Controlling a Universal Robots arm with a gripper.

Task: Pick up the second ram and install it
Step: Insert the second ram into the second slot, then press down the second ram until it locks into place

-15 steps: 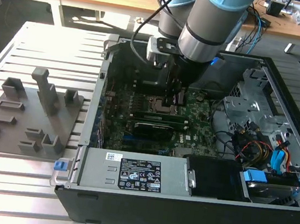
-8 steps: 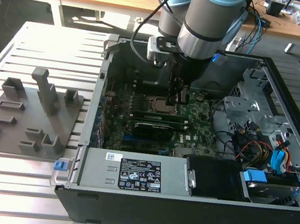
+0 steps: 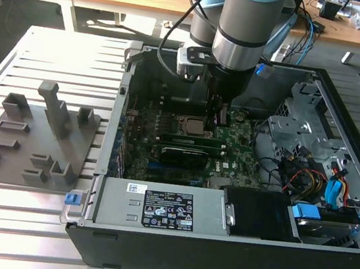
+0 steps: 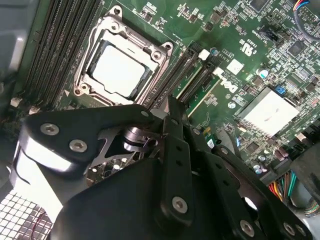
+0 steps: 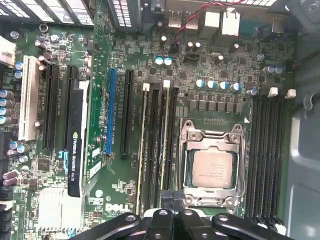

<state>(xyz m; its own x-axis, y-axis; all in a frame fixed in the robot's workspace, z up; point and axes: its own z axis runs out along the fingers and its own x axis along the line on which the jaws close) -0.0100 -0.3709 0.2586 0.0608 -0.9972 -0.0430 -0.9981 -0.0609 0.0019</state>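
Note:
My gripper (image 3: 220, 118) is down inside the open computer case, over the memory slots beside the CPU socket (image 5: 212, 169). In the first wrist view its fingertips (image 5: 167, 204) stand close together, with no gap showing, at the near end of a thin green stick, the second ram (image 5: 163, 145). That stick stands on edge in the slot with a white clip, close to the socket. Whether the tips touch it I cannot tell. Another stick (image 5: 141, 150) sits two slots further from the socket. The second wrist view has the gripper (image 4: 170, 112) over the same slot row.
A graphics card (image 5: 76, 135) lies across the expansion slots of the motherboard (image 5: 220, 60). Several bare memory slots (image 5: 267, 150) run on the socket's other side. Drive cage and cable bundle (image 3: 308, 171) fill the case at the exterior view's right. A grey parts fixture (image 3: 30, 138) stands outside at the exterior view's left.

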